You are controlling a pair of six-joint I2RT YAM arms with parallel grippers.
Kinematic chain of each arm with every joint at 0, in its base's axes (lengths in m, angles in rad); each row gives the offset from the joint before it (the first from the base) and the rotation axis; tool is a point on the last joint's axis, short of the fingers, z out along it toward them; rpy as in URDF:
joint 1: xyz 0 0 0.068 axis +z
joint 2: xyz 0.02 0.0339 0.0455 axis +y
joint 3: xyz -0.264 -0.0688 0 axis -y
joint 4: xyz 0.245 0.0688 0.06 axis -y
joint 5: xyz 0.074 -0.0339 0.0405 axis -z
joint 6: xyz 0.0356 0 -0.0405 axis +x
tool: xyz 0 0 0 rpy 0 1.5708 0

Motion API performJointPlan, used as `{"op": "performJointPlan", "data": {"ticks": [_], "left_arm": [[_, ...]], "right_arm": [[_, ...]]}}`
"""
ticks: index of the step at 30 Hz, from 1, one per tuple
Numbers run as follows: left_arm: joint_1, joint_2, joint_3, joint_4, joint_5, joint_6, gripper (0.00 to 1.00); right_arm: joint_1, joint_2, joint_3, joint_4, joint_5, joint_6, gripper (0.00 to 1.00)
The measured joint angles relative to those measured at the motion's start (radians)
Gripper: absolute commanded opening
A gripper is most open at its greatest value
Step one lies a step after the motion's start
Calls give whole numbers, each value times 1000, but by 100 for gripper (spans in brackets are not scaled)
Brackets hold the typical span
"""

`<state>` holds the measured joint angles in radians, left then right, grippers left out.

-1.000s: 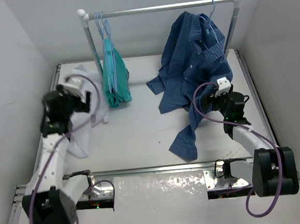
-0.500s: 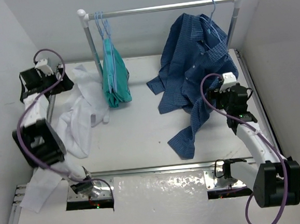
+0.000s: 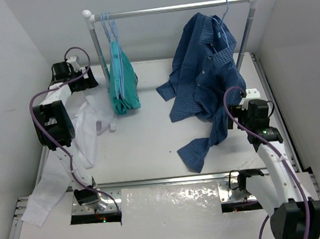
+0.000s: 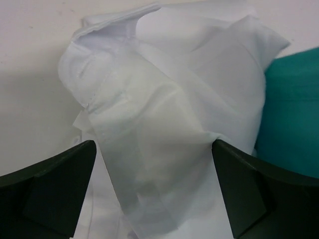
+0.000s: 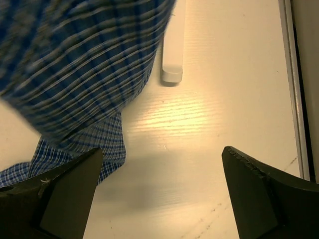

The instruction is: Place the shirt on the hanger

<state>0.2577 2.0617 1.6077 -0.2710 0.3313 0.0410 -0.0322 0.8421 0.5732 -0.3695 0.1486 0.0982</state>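
Finds the shirt [image 3: 88, 122] crumpled on the worktop [image 3: 151, 148] near the far-left corner, with one white length trailing along the left edge and over the near-left corner. Notes its folds filling the left wrist view, with the teal garment [image 4: 294, 109] at their right. Records the left gripper [image 3: 89, 81] released, fingers [image 4: 60, 184] wide apart over the shirt and clasping nothing. Locates the hanger [image 3: 108, 25] among the pale-blue wire ones hooked at the left end of the rail [image 3: 168, 9], above the teal garment and apart from the shirt. Sees the dark blue checked shirt [image 3: 203, 72] hung at the rail's right end, its tail spilling onto the worktop. Records the right gripper [image 3: 247, 112] likewise released near the right edge — fingers spread over bare worktop beside the checked cloth and the post foot [image 5: 172, 74], holding nothing.
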Motion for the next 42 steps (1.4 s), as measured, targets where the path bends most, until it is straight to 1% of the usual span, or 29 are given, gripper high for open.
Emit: {"op": "performJointPlan", "data": {"ticks": [1,2,3,5,6,8,9,10,15,18,21,25,28,30,32,35,39,42], "left_arm": [[3,13,6,10,-10,-3,99],[5,23,8,18,-16,-5,95],[5,33,8,26,-20,-10,83],[8,50,8,39,-17,-20,66],[8,55,8,45,-8,-24,46],[8,59,8,55,15,-41,25],[8,59,8,60,27,-45,3],[8,59,8,68,37,-50,0],[18,49,6,77,73,-95,0],[52,-18,-12,45,103,-111,0],[110,-172,-40,13,133,-91,0],[197,-478,-77,6,202,-70,0],[250,-682,-76,10,299,-51,0],[264,-784,-72,-35,375,17,0],[267,-853,-40,-163,447,130,0],[267,-920,-24,-398,533,351,0],[267,-960,-36,-735,588,636,0],[265,-1003,-94,-897,586,767,0]], "right_arm": [[0,-16,2,-14,-2,-2,99],[0,-26,6,-29,-5,-6,99],[0,-35,12,-43,-12,-13,99],[0,-48,32,-68,-36,-29,99],[0,-53,46,-81,-50,-40,99],[0,-58,77,-97,-77,-69,99],[0,-59,92,-104,-87,-80,99],[0,-60,108,-108,-98,-94,99],[0,-63,155,-116,-147,-134,99],[0,-64,172,-114,-190,-156,99],[0,-68,177,-99,-255,-175,99],[0,-66,177,-52,-372,-176,99],[0,-63,177,19,-467,-138,99],[0,-61,177,78,-526,-93,99],[0,-58,177,134,-580,-47,99],[0,-42,179,198,-660,14,99],[2,-3,187,215,-743,61,99],[11,6,188,204,-768,67,99]]}}
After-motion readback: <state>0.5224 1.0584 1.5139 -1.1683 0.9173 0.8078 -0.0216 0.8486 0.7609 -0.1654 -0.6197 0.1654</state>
